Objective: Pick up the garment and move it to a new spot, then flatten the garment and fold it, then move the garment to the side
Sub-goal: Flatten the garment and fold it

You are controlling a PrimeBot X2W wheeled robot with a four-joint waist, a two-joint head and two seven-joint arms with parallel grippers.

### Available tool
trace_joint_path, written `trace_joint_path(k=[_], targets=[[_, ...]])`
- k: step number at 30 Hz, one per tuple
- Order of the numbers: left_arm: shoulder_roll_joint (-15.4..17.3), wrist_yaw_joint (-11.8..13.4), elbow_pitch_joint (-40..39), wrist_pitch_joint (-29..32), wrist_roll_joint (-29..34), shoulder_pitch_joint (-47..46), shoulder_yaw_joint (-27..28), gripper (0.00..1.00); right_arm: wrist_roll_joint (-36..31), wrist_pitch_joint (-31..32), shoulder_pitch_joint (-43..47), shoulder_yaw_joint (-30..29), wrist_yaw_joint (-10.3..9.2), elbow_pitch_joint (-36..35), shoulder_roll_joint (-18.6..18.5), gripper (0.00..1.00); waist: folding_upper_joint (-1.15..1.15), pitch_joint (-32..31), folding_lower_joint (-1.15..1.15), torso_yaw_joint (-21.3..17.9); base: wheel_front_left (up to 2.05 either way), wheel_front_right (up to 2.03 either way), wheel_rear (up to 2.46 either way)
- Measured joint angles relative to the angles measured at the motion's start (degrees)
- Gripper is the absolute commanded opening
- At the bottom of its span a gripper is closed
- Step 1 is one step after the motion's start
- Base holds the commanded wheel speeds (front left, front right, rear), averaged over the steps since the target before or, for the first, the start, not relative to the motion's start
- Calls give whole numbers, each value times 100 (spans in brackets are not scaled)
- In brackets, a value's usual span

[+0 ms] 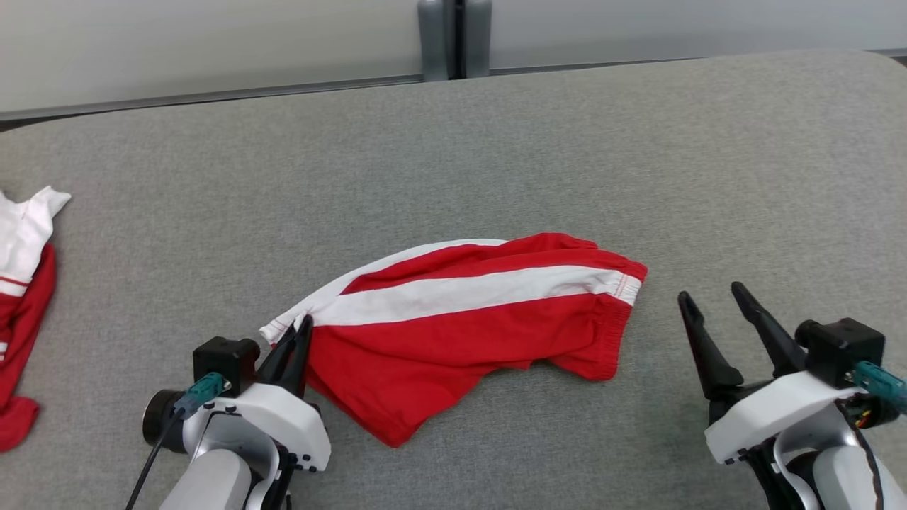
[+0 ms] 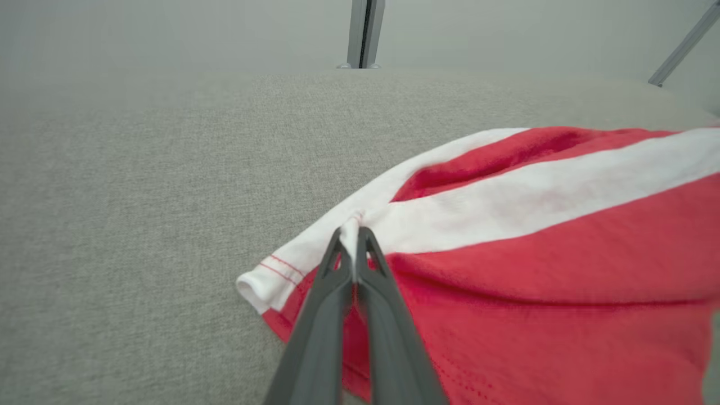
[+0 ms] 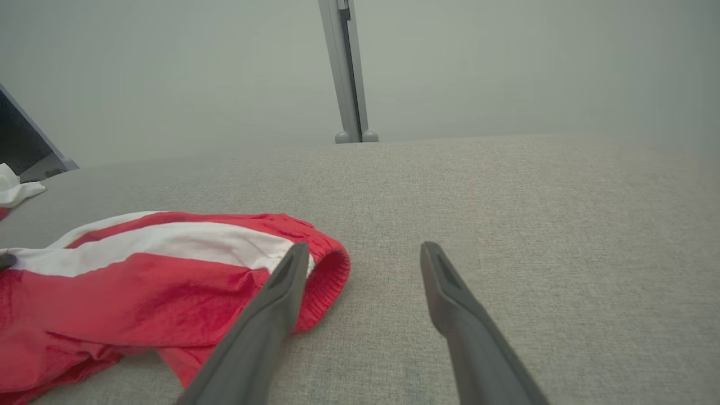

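Item: red shorts with a broad white stripe, lying rumpled on the grey counter between the two claws.
Left claw: pinched shut on the white hem corner of the shorts, at the end nearest it; a small tuck of cloth stood up between its tips.
Reason for hold: a corner grip, I judged, so the cloth could be held stretched between both claws.
Right claw: spread wide, holding nothing, low over bare counter; the gathered waistband end lay just to its left, apart from its fingers.
Reason for stance: apparently kept ready to take that free end.
Condition: not flat; creased through the middle, with the near edge hanging in an uneven point towards the left claw's side.
Other stock: second red-and-white garment, well out beyond the left claw's outer side, untouched.
Stage: pick-up, by my reckoning; grip made, most of the cloth resting on the counter.
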Motion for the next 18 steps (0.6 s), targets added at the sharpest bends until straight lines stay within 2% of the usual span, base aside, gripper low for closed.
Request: trace_joint_path(k=[12, 13, 14, 15, 16, 18], targets=[[-132, 48, -402, -33, 87, -110, -198, 0, 550, 66, -563, 745, 0, 768, -119, 100, 0, 330, 0, 330, 0, 0, 0], [-135, 48, -421, -40, 87, -137, -202, 0, 594, 36, -618, 779, 0, 809, -123, 93, 0, 359, 0, 348, 0, 0, 0], [-140, 48, -442, -73, 87, -156, -209, 0, 645, 18, -671, 809, 0, 844, -127, 51, 0, 386, 0, 363, 0, 0, 0], [-145, 49, -468, -134, 93, -167, -210, 0, 703, -27, -713, 834, 0, 860, -140, 31, 0, 409, 0, 379, 0, 0, 0], [-144, 51, -500, -191, 129, -178, -211, 0, 766, -102, -749, 850, 0, 862, -149, 0, 0, 424, 0, 396, 0, 0, 0], [-126, 94, -587, -289, 168, -214, -203, 0, 842, -249, -809, 856, 0, 827, -199, 0, 0, 434, 0, 416, 0, 0, 0]])
